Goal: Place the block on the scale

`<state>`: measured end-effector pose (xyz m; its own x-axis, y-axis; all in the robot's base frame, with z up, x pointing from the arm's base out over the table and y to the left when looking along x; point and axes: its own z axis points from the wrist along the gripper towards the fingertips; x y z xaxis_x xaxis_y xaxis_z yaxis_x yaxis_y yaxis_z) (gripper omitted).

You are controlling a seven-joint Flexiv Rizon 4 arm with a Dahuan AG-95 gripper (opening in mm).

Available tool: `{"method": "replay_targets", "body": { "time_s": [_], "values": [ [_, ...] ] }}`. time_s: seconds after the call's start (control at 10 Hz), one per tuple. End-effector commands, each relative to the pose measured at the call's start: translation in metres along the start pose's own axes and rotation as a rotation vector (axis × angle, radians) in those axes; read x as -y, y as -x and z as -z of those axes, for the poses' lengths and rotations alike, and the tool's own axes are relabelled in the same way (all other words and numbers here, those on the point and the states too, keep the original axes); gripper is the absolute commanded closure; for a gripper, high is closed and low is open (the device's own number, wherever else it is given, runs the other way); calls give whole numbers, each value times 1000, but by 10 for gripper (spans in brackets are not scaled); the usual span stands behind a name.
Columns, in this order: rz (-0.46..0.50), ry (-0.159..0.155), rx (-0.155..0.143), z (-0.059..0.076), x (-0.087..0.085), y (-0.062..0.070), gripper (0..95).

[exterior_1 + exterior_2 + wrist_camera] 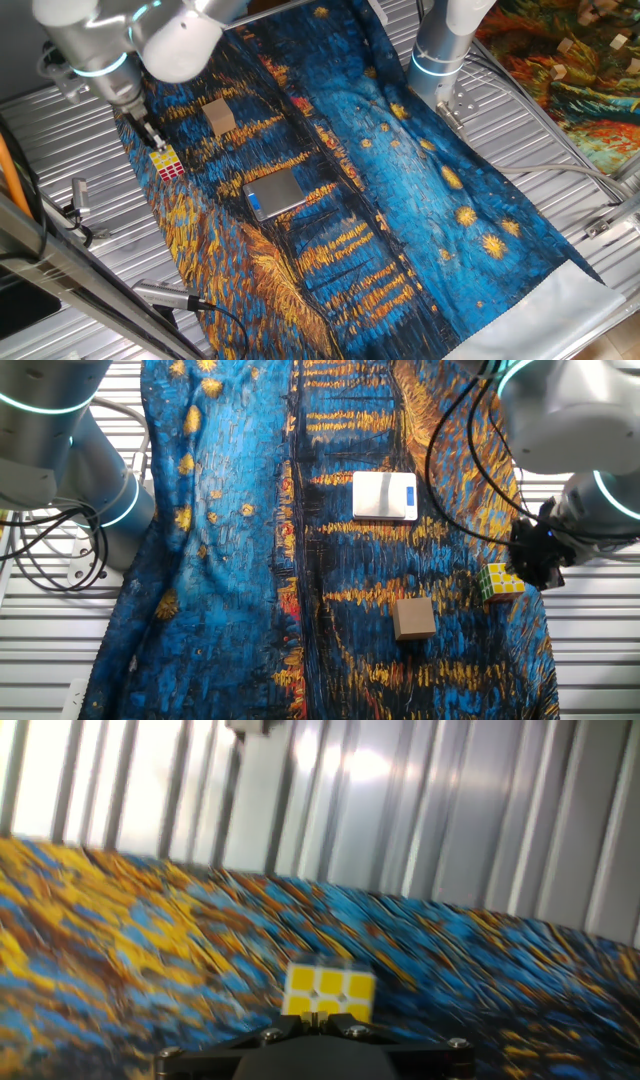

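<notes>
The block [168, 163] is a puzzle cube with yellow, red and white stickers. It sits on the painted cloth near its left edge and also shows in the other fixed view [501, 582]. In the hand view its yellow face [328, 992] lies just beyond my fingertips. My gripper [152, 137] hangs right beside the cube, jaws together, with nothing between them; it also shows in the other fixed view [528, 565] and the hand view [318, 1016]. The scale [275, 193] lies flat mid-cloth with a silver top and a blue strip, well away from the cube; it also shows in the other fixed view [384, 495].
A plain tan wooden block [220, 117] [413, 618] stands on the cloth off to one side of cube and scale. A second arm's base [440, 50] stands at the cloth's far side. Ribbed metal table [60, 170] surrounds the cloth, with cables [40, 560] along the edges.
</notes>
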<state>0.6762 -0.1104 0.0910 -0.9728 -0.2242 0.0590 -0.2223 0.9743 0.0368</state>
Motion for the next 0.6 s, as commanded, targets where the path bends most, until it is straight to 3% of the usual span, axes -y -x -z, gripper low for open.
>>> {"method": "replay_targets", "body": {
  "time_s": [0.1, 0.6],
  "values": [
    [-15, -3, 17, -6, 0, 1, 950],
    [-28, -3, 42, -16, -1, 4, 950]
  ]
}}
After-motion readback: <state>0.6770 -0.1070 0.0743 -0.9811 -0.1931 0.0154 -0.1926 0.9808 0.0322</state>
